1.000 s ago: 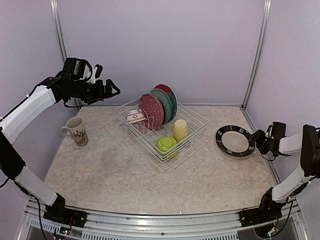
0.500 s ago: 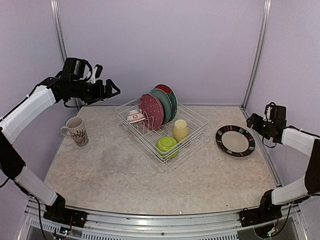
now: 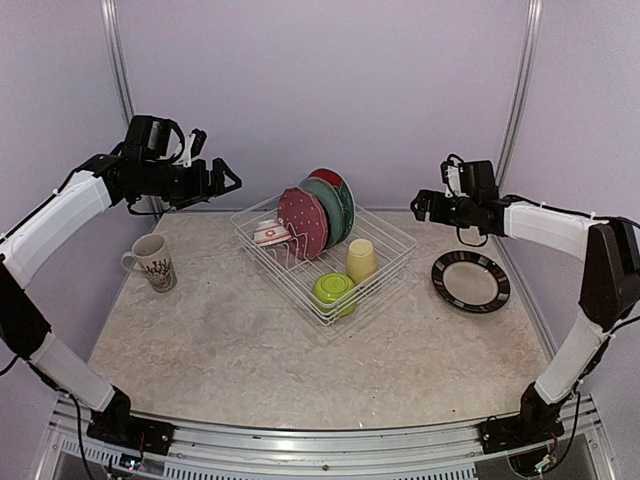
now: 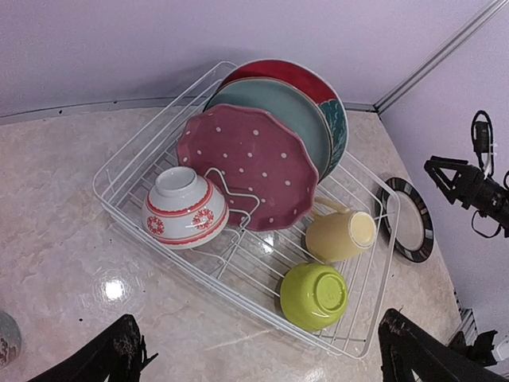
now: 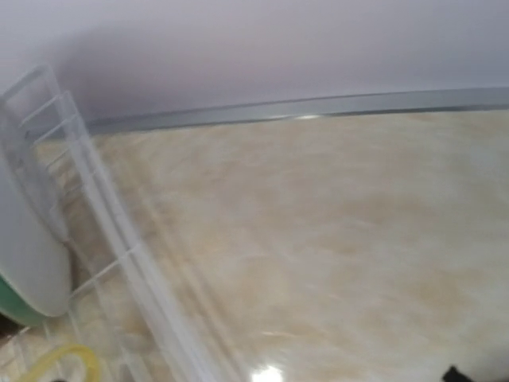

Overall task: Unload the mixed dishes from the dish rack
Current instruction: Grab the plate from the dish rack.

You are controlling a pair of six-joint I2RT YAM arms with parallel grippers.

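The white wire dish rack (image 3: 393, 240) stands at mid-table. In it stand a red plate (image 3: 331, 179), a teal plate (image 3: 326, 203) and a pink-dotted plate (image 3: 302, 222). It also holds a small red-white bowl (image 3: 270, 234), a pale yellow cup (image 3: 361, 260) and an upturned lime green bowl (image 3: 334, 289). The left wrist view shows the lime bowl (image 4: 314, 296) and cup (image 4: 340, 235) too. A dark plate (image 3: 470, 281) lies on the table right of the rack. The patterned mug (image 3: 152, 262) stands at the left. My left gripper (image 3: 230, 177) hangs open and empty, high and left of the rack. My right gripper (image 3: 418, 206) is open and empty above the rack's right corner.
Purple walls close in the back and both sides, with metal posts in the corners. The right wrist view is blurred and shows the rack's wire edge (image 5: 103, 231) and bare marbled tabletop (image 5: 334, 239).
My right arm has lifted away from the dark plate and swung left and up toward the rack's right corner. The left arm and the dishes have not moved.
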